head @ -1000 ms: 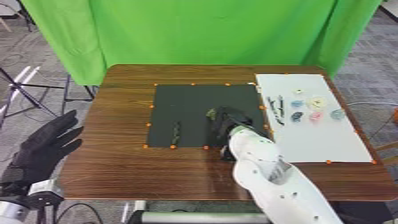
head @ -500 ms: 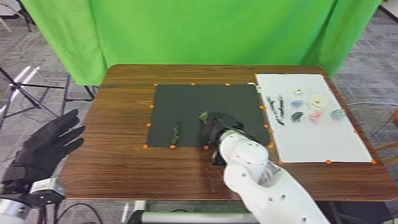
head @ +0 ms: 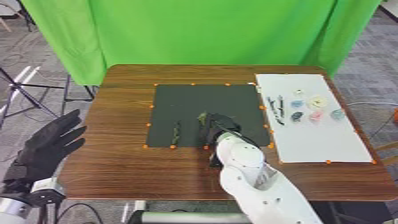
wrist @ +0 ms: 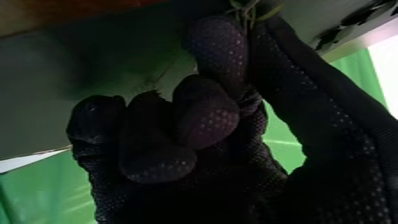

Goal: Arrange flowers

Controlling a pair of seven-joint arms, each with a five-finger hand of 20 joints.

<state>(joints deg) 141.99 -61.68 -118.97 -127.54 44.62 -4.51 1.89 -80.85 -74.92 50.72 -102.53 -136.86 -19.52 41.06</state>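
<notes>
Over the lower right part of the black mat, my right hand holds a green stem whose leafy end sticks out ahead of it. In the right wrist view my right hand is curled, with the stem pinched between a finger and the thumb. Another dark green stem lies on the mat to the left of that hand. At the left edge, beside the table, my left hand is raised with straight fingers.
On the white board at the right lie several dark stems and flower heads, among them a cream one, a pink one and a blue-grey one. Orange markers edge both areas of the brown table.
My right hand has moved left over the black mat with the stem, mostly in the first half second. My left hand has hardly moved.
</notes>
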